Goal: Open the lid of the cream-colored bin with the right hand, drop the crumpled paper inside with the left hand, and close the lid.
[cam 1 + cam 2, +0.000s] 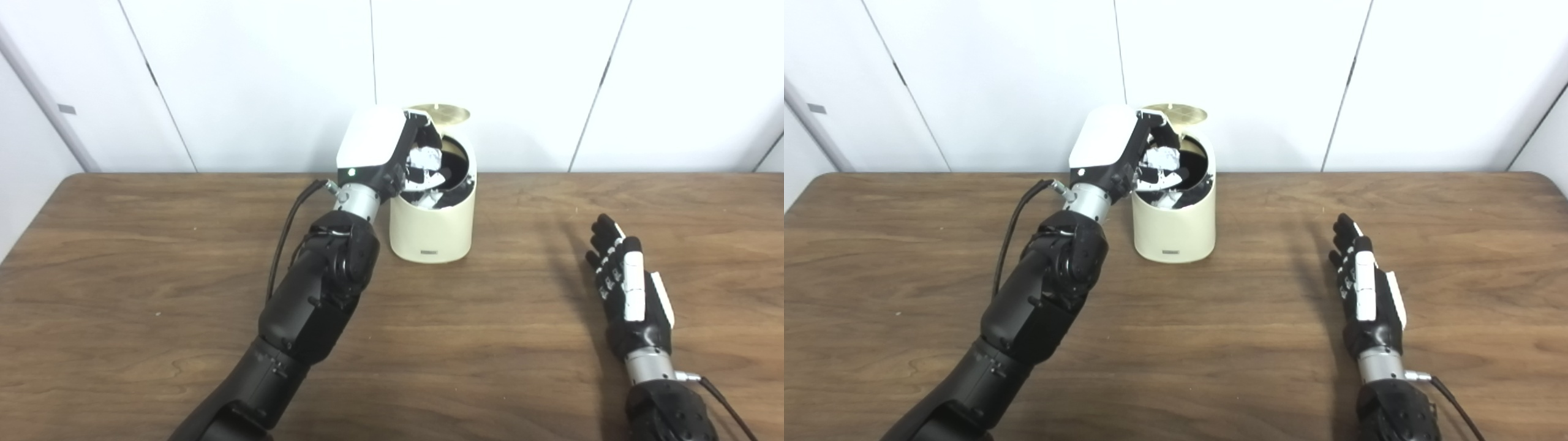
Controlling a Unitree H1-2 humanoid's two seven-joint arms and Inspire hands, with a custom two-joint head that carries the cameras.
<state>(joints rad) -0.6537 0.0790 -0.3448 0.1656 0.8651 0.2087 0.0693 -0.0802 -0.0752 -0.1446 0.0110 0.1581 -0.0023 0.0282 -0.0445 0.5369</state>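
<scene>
I see the cream-colored bin (433, 228) standing upright near the far edge of the wooden table (153, 257), its long axis vertical and its mouth facing up. Its lid (442, 114) is raised at the back, tilted up toward the wall. My left hand (392, 150) is over the opening, fingers curled around the crumpled paper (425, 160), which sits just above the rim. My right hand (628, 285) is held well apart above the table, fingers extended, holding nothing.
</scene>
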